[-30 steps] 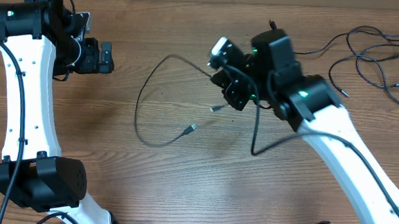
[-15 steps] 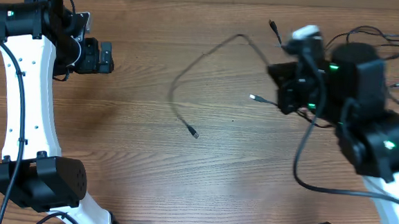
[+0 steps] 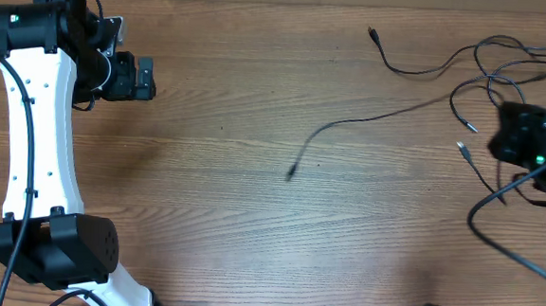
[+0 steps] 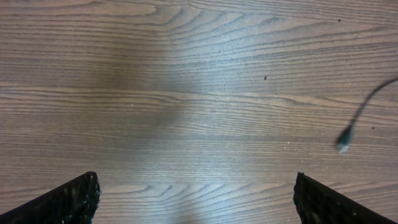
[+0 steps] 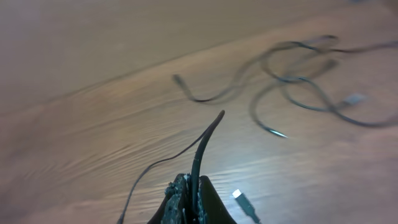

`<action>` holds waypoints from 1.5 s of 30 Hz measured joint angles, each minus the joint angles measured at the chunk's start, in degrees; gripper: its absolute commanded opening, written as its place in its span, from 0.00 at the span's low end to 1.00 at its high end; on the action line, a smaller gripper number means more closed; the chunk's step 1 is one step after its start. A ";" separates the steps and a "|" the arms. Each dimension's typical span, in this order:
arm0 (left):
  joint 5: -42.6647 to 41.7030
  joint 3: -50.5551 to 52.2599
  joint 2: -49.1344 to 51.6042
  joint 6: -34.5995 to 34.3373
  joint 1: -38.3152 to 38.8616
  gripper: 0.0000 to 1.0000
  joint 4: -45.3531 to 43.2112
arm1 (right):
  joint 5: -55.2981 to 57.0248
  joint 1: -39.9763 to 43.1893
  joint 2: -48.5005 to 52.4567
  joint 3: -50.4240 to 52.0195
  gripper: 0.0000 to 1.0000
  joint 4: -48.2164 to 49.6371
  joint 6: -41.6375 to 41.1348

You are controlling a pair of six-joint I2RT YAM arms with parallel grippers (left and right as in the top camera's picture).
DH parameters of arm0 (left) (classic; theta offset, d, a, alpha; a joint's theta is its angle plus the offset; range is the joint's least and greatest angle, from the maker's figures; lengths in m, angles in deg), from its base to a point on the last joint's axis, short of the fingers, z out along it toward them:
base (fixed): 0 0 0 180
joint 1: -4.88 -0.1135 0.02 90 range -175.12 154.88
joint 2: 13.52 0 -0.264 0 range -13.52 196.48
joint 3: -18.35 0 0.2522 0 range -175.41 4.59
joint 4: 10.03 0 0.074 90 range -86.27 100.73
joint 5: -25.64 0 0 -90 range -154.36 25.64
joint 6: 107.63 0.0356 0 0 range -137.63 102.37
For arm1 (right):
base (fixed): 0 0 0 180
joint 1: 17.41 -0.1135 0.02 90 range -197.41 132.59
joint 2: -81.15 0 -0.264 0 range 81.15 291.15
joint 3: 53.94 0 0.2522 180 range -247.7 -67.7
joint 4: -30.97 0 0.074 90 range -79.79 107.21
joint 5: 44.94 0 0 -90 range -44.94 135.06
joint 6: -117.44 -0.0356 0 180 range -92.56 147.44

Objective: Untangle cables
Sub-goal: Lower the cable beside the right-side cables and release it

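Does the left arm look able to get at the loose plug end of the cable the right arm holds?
Probably yes. Only bare table lies between the left gripper and the plug end, and its fingers stand open. The right gripper grips the same cable, so it may shift.

Soft even light, faint shadow darkened the table [image 4: 124, 93] below the left wrist, right wrist view was blurred, cables [image 5: 200, 149] smeared.
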 measured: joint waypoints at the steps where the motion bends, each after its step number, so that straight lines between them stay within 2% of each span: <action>1: 0.00 0.00 0.00 0.00 0.00 1.00 0.00 | 0.00 1.97 0.09 0.00 0.04 -0.07 -0.11; 14: 0.00 0.00 0.00 0.00 0.00 1.00 0.00 | 6.97 23.37 5.18 0.00 0.04 0.66 -0.48; 32: 0.00 0.00 0.00 0.00 0.00 1.00 0.00 | 10.84 35.08 21.86 0.00 0.04 10.40 -0.48; 45: 0.00 0.00 0.00 0.00 0.00 1.00 0.00 | 11.02 41.31 31.28 0.00 0.04 24.98 -0.48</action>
